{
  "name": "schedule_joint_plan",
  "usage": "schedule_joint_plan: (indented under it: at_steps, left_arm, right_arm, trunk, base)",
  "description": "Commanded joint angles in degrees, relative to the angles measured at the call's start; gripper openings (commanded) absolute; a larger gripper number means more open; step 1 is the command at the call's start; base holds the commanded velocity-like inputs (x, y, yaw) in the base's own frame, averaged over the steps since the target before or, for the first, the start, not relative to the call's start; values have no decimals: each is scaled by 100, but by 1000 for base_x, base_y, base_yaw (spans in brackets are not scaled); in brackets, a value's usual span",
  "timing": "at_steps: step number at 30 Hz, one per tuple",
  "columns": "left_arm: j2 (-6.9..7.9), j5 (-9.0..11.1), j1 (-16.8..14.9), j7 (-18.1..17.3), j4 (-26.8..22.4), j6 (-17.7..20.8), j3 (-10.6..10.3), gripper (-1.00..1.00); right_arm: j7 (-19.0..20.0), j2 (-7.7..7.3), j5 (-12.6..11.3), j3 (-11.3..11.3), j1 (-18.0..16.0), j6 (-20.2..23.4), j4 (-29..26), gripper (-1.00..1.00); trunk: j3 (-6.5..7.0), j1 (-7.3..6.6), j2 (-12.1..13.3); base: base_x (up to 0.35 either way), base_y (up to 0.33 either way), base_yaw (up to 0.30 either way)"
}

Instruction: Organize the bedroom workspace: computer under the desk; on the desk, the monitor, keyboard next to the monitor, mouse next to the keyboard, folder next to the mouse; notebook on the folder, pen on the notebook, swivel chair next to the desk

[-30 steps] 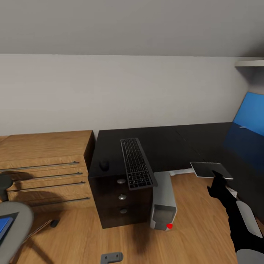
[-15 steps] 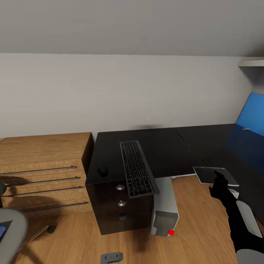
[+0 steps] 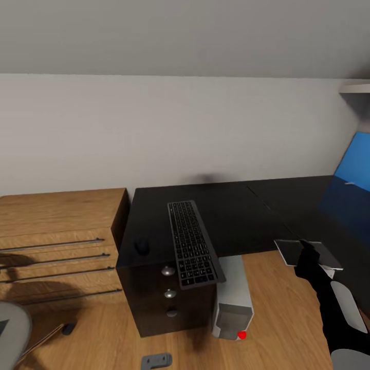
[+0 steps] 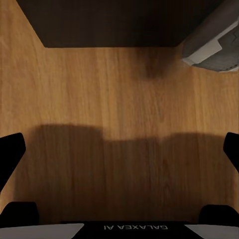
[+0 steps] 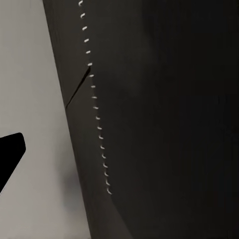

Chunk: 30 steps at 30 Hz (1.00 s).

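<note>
Meanwhile the view has moved closer to the desk; the right pincer (image 3: 309, 246) carries the notebook (image 3: 307, 253) toward the worktop (image 3: 231, 210), left pincer (image 4: 119, 149) wide.

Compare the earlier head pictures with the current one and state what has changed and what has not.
The whole view has shifted, so the camera moved: the chair has slid almost out at the lower left, while the desk, keyboard and computer sit lower. Unchanged: the right gripper still holds the notebook at the desk edge; the mouse stays beside the keyboard.
</note>
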Motion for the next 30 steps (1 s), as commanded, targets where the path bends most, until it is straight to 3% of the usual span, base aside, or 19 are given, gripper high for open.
schedule_joint_plan:
  at_steps: [1,26,30]
  left_arm:
    - [1,52,-1,44,-11,10,-4,100]
    - [-4,61,-1,50,-8,10,-17,100]
    - [0,56,-1,52,-10,10,-13,100]
  right_arm:
    - [-39,1,-33,-11,-3,25,-8,-100]
    - [-14,11,-44,24,-3,42,-31,-100]
    - [37,18,19,240,-3,42,-56,-100]
  trunk:
    - [-4,1,-2]
    - [-4,1,-2]
    - [-4,1,-2]
  base:
    - [82,0,0]
    - [6,0,0]
    - [0,0,0]
